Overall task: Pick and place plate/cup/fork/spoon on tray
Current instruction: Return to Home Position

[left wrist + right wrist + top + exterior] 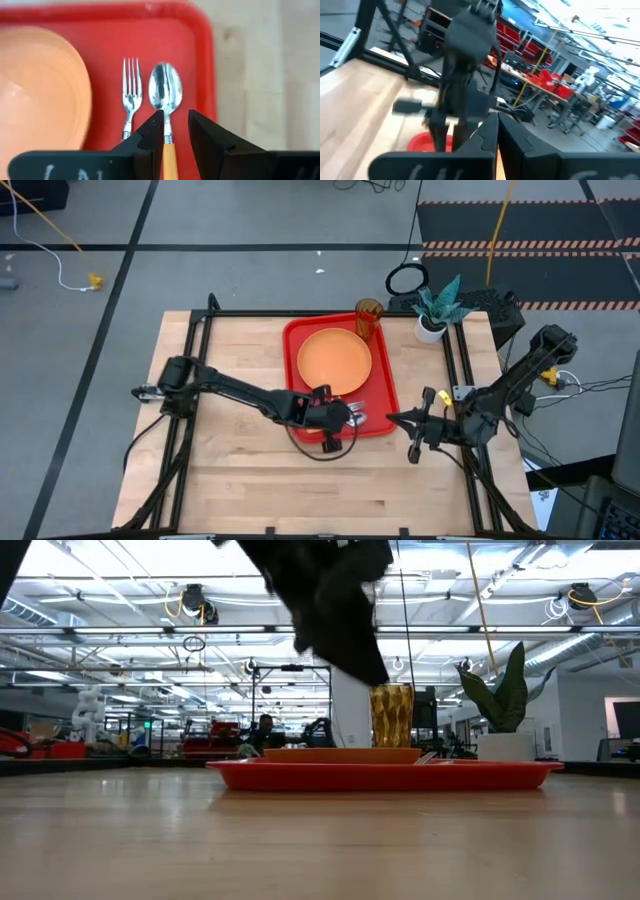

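The red tray point(291, 340) lies at the table's middle. On it rests the orange plate point(335, 360), and the amber cup point(368, 315) stands upright at its far right corner. In the left wrist view the fork point(131, 95) and the orange-handled spoon point(165, 92) lie flat side by side on the tray point(200, 60), right of the plate point(40, 95). My left gripper point(176, 127) hovers open over the tray's near right part, its fingers above either side of the spoon's handle point(169, 157). My right gripper point(392, 418) is shut and empty, just off the tray's near right corner.
A white pot with a teal plant point(435, 315) stands at the table's far right, close to the cup. A dark cable loop point(320, 448) hangs under my left wrist. Bare wood lies left of the tray and along the near edge.
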Controlling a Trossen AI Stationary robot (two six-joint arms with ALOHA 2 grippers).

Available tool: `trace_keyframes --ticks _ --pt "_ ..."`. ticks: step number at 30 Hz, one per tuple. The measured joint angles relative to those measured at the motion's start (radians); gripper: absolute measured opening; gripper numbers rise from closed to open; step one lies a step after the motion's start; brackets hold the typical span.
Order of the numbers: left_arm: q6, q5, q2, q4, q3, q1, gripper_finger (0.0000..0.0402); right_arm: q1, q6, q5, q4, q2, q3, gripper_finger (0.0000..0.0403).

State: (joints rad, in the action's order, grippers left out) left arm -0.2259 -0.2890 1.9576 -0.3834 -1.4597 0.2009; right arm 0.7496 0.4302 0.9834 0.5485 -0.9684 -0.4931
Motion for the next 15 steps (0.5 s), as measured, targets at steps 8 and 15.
trace_keyframes --ticks 8,15 --pt "0.124 -0.104 -0.166 0.019 0.000 0.048 0.0092 -0.061 -0.025 -0.074 -0.136 0.115 -0.001 0.0000" --pt "0.127 -0.170 -0.222 0.076 0.104 0.040 0.0092 -0.141 -0.158 -0.258 -0.358 0.239 -0.001 0.0000"
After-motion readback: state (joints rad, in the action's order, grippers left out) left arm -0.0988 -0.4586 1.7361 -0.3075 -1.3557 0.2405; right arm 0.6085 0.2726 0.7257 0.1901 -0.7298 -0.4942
